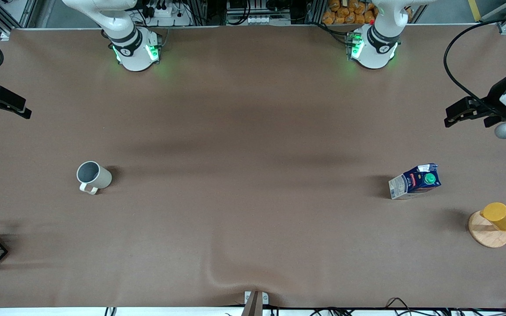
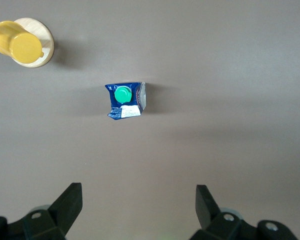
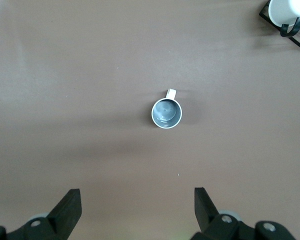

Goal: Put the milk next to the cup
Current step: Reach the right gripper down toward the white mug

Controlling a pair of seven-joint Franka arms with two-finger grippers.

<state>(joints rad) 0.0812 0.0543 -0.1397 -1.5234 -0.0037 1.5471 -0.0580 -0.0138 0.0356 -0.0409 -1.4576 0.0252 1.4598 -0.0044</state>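
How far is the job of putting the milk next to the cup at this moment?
Nothing looks done yet. The milk carton stands near the left arm's end of the table, the mug near the right arm's end. In hand: nothing; the left gripper and the right gripper hover open. Left: grasp the carton, carry it over.

left gripper [image 2: 135, 210] raised, right gripper [image 3: 135, 210] raised, fingers spread
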